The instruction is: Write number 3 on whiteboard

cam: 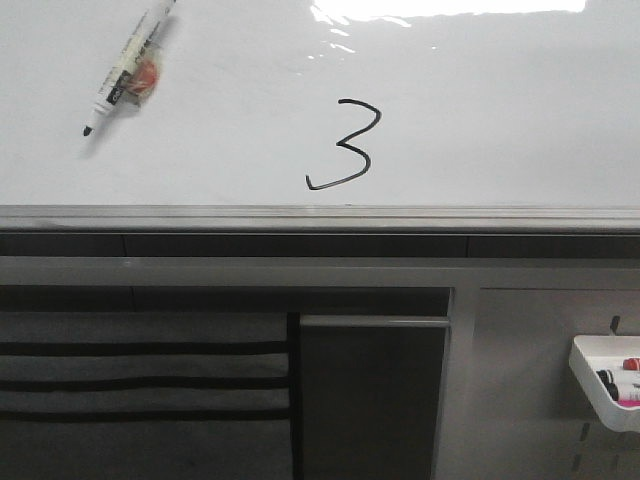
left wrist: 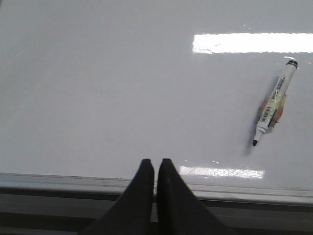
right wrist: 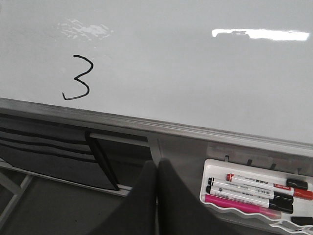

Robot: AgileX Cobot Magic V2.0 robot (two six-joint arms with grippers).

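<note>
A thin black number 3 (cam: 345, 146) with a hooked tail is drawn low on the glossy whiteboard (cam: 500, 120); the right wrist view shows the number 3 (right wrist: 78, 78) too. An uncapped black-tipped marker (cam: 125, 68) sticks slanted to the board at upper left, also seen as the marker (left wrist: 273, 103) in the left wrist view. My left gripper (left wrist: 156, 162) is shut and empty over the board's lower rail. My right gripper (right wrist: 156, 164) is shut and empty below the rail. Neither gripper shows in the front view.
A grey metal rail (cam: 320, 217) runs under the board. Below hang dark fabric pockets (cam: 140, 380) and a dark panel (cam: 370, 395). A white tray (right wrist: 215, 200) on the grey pegboard holds several markers, red, black and pink.
</note>
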